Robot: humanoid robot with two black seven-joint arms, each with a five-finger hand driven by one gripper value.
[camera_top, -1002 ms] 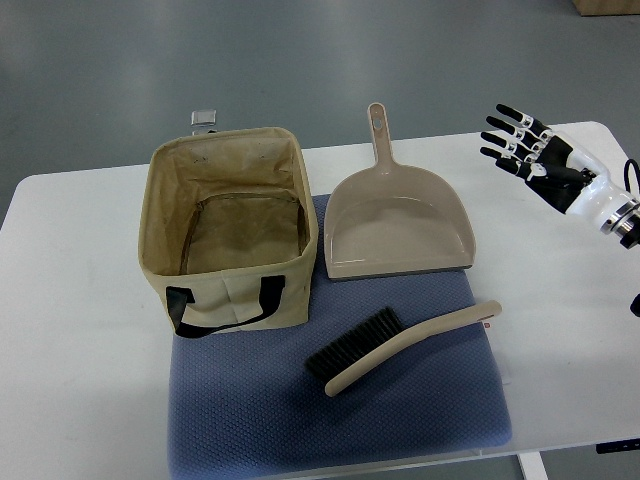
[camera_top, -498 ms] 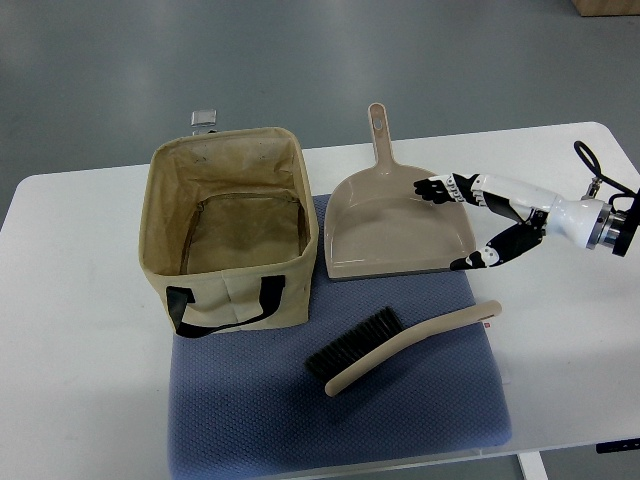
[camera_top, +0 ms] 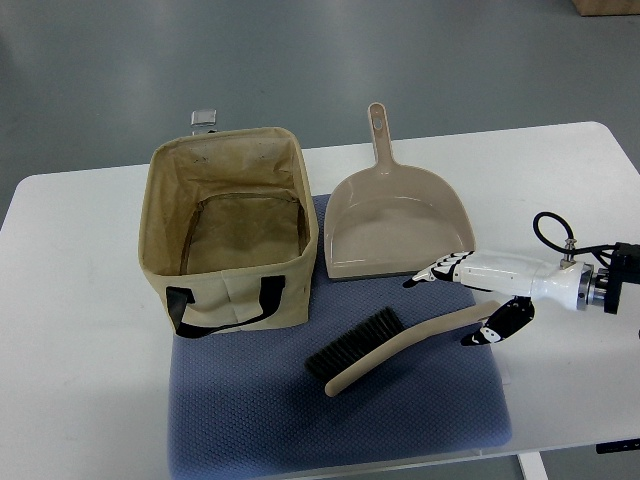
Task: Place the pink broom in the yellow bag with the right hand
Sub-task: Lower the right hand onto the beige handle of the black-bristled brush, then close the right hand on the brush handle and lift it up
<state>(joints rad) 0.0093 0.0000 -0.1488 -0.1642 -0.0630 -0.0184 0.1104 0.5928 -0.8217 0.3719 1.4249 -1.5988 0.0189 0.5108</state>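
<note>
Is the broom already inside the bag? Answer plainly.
No, the broom lies on the blue mat in front of the bag, with the right hand open around its handle end.

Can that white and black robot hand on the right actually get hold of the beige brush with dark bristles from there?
Probably yes. The right hand is open, its fingers spread over the handle end of the beige brush, which lies flat on the blue mat with nothing on top.
</note>
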